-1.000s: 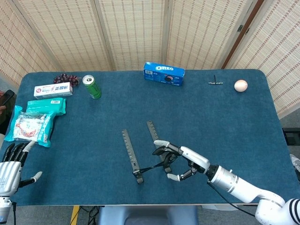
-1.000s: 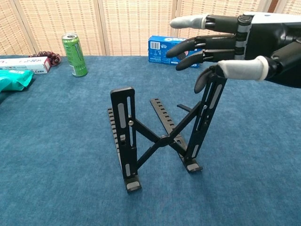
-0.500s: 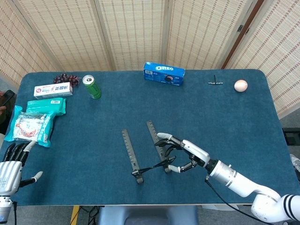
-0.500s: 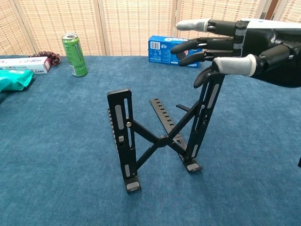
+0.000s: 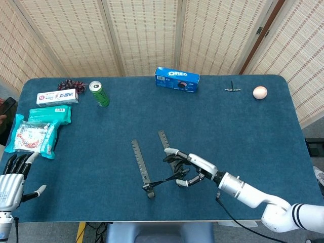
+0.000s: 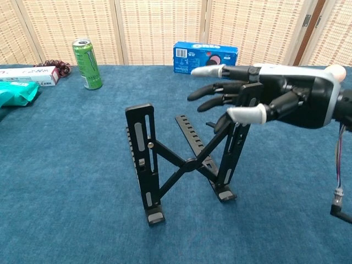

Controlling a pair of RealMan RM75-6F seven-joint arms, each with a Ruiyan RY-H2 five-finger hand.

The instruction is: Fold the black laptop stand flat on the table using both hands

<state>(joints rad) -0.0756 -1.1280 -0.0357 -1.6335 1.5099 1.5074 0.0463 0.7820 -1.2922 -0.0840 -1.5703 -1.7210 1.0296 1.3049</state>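
Chest view: your right hand (image 6: 258, 102) reaches over the top of the black laptop stand (image 6: 184, 162), fingers spread apart and gripping nothing, the thumb curling in front of the stand's right upright; whether it touches the bar cannot be told. The stand is upright and unfolded near the front middle of the blue table (image 6: 66, 181), its crossed braces joined at a centre pivot and its two notched rails lying on the cloth behind. In the head view your left hand (image 5: 12, 177) hangs off the table's near left corner, fingers apart and empty, well away from the stand. A green can (image 6: 87, 64) and an Oreo box (image 6: 204, 56) sit toward the far edge.
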